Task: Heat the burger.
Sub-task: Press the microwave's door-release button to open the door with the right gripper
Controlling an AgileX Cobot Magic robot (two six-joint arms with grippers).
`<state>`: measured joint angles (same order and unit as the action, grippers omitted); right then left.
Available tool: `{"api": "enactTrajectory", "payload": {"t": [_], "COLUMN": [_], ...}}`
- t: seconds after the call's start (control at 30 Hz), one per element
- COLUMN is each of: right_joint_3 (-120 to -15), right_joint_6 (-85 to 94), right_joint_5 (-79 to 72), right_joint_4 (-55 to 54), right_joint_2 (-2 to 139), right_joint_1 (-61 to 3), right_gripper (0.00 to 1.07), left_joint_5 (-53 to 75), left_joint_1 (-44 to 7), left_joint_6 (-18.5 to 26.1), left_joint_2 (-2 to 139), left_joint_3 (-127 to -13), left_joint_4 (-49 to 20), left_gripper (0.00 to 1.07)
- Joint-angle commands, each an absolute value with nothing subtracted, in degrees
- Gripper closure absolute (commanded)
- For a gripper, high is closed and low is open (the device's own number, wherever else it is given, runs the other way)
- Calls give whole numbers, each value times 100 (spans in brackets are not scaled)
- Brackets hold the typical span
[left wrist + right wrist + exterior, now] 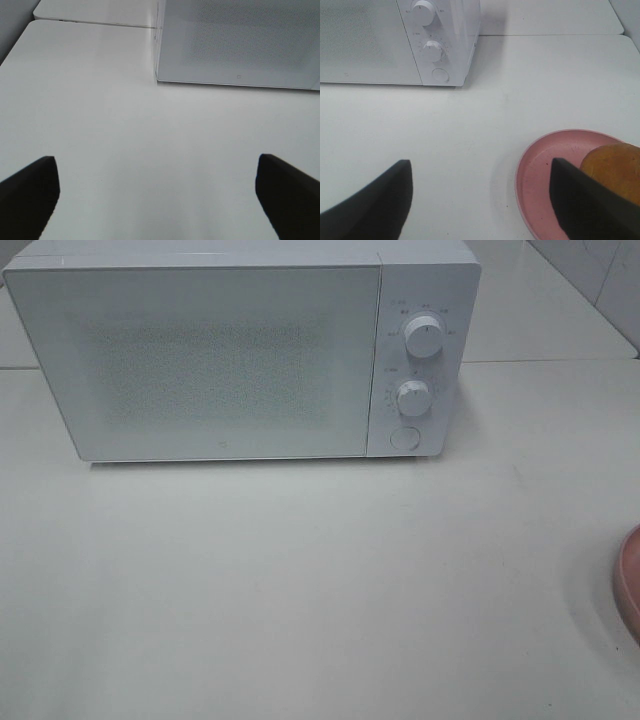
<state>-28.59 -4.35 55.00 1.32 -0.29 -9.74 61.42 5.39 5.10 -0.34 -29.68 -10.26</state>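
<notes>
The burger (615,167) shows only as a golden-brown bun top on a round pink plate (545,170), seen in the right wrist view; one finger partly covers it. My right gripper (480,192) hangs open above the table, the plate beside one finger, nothing between the fingers. My left gripper (157,192) is open wide over bare table, facing the microwave's left corner. The white microwave (240,350) stands at the back of the table with its door closed. In the exterior high view neither gripper shows, and only the plate's edge (628,580) is visible at the right border.
The microwave has two knobs (424,337) (412,398) and a round button (403,437) on its right panel. The white table (300,590) stretches in front of it. A seam to a second table runs behind the microwave (545,35).
</notes>
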Motion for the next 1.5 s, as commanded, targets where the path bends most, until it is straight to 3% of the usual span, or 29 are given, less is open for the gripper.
{"api": "enactTrajectory", "payload": {"t": [0.03, 1.5], "right_joint_3": [-2997, -3048], "right_joint_6": [-464, -458], "right_joint_5": [5426, 2670], "right_joint_4": [143, 143], "right_joint_2": [-40, 3346], "right_joint_1": [-963, -963], "right_gripper": [36, 36], "left_joint_5": [6148, 6148], "left_joint_1": [544, 544], "left_joint_6": [476, 476], "left_joint_2": [-80, -80], "left_joint_3": [-2962, -2962], "left_joint_4": [-1077, -1077], "left_gripper": [7, 7]}}
